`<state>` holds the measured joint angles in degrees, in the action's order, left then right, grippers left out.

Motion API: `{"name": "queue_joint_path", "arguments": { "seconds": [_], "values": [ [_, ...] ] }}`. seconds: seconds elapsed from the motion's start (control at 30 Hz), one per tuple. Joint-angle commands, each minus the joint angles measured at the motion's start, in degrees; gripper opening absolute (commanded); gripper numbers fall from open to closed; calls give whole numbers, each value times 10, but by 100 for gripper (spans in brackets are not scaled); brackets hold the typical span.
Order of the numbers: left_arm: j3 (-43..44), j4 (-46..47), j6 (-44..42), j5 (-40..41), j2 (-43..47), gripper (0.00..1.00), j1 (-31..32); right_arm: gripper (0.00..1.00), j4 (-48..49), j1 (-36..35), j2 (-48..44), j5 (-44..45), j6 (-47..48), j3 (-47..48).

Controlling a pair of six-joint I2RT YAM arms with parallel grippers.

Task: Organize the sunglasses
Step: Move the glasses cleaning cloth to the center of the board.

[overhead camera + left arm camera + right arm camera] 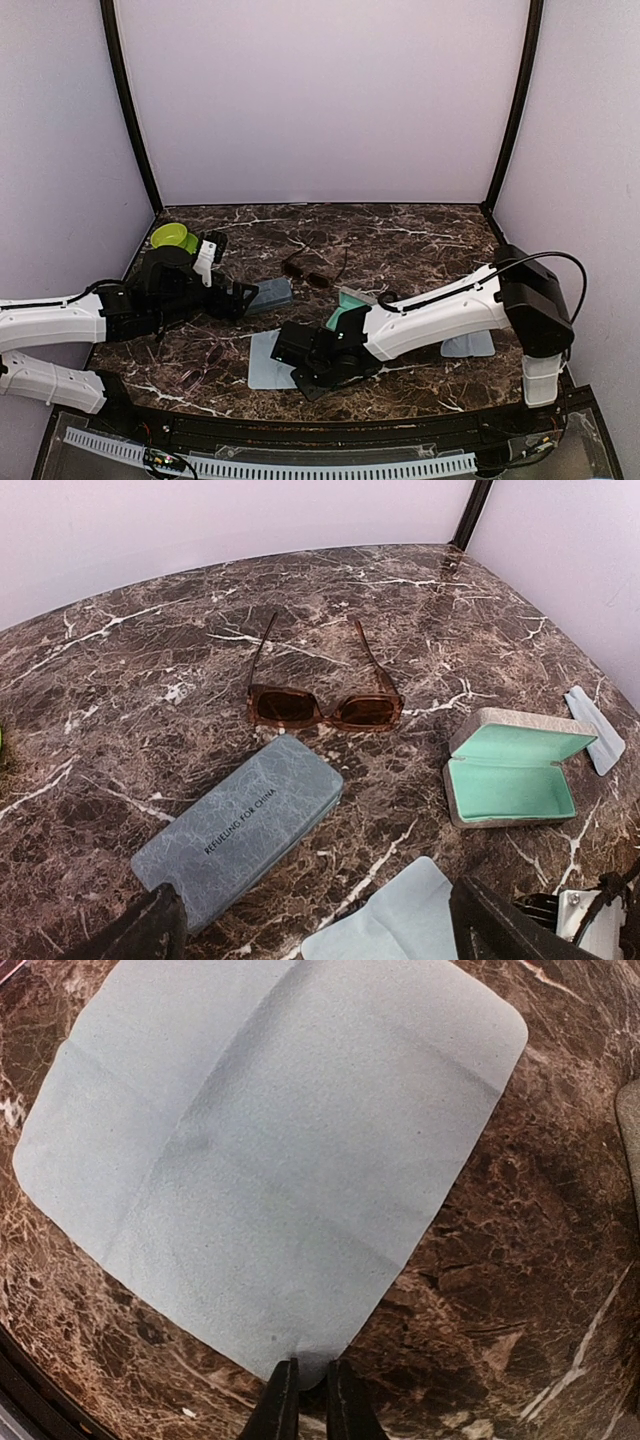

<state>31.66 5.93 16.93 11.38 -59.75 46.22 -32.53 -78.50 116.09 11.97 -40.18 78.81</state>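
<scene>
Spreading under pale lilac walls, the dark marble desk (420, 240) carries a green bowl (173, 236) at ten o'clock. The purple-tinted sunglasses (207, 362) lie at eight o'clock. The left jaws stand wide apart over a closed blue-grey case (240, 830). The brown sunglasses (325, 708) lie at its one o'clock. The beige case (510, 780) is open and shows its mint lining. The right jaws pinch a corner of a light-blue cloth (270, 1160).

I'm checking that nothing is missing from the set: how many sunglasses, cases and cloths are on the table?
Sunglasses: 2 (brown-lensed pair, purple-tinted pair)
Cases: 2 (closed blue-grey case, open mint-lined case)
Cloths: 2 (near cloth, far-right cloth)
Total: 6
</scene>
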Motion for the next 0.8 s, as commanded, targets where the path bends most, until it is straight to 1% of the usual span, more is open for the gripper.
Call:
{"name": "queue_joint_path", "arguments": {
  "seconds": [0.0,0.27,0.53,0.63,0.77],
  "values": [
    [-9,2,-6,-3,17,94,-3,10,-28,-12,28,8,-7,6],
    [-16,4,-8,0,17,94,-3,0,-30,-12,-3,29,-7,-14],
    [-21,6,-14,-3,18,94,-3,0,-40,-3,-44,33,4,-55],
    [-23,15,-34,-23,13,94,-3,0,-37,0,-66,25,19,-82],
    [-26,28,-59,-81,-1,90,-3,0,-26,13,-105,0,56,-123]
  ]
}}
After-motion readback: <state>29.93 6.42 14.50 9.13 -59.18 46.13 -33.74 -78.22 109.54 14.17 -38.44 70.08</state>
